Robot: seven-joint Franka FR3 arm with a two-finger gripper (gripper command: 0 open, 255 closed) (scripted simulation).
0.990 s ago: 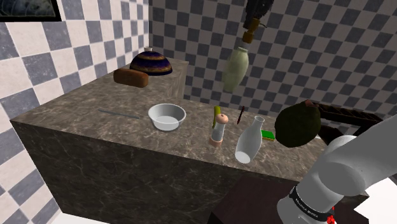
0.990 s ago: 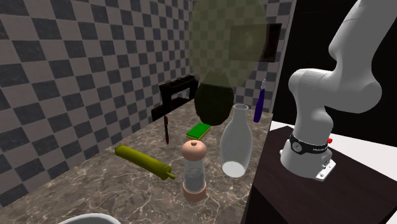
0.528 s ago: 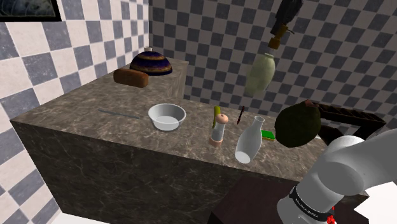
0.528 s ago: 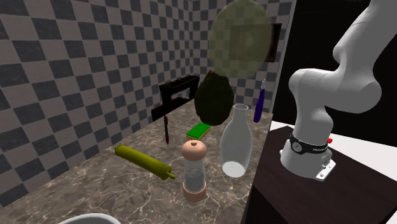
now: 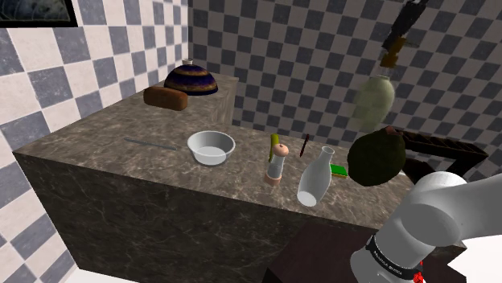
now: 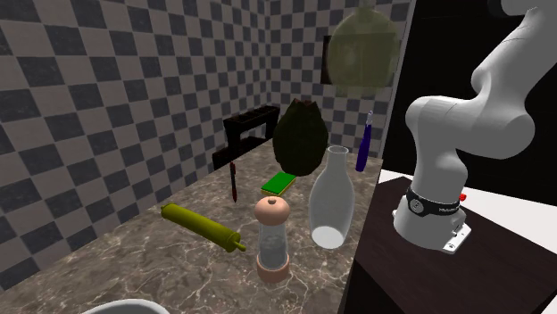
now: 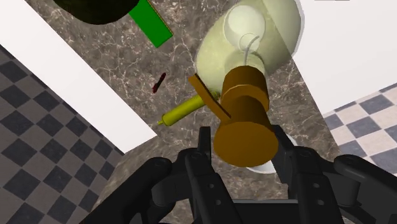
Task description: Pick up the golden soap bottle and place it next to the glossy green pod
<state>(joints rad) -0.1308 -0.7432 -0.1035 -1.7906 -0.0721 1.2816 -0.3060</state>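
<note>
White arm (image 6: 464,134) rises off its stand and reaches high; black two-finger pincer (image 7: 243,146) aimed down over the dark marble counter (image 5: 121,149); fingers clenched on the golden-brown pump cap of the pale, see-through soap bottle (image 5: 374,100); bottle hangs directly beneath the pincer, well above the counter; long axis near upright, leaning slightly, cap up, base down.
</note>
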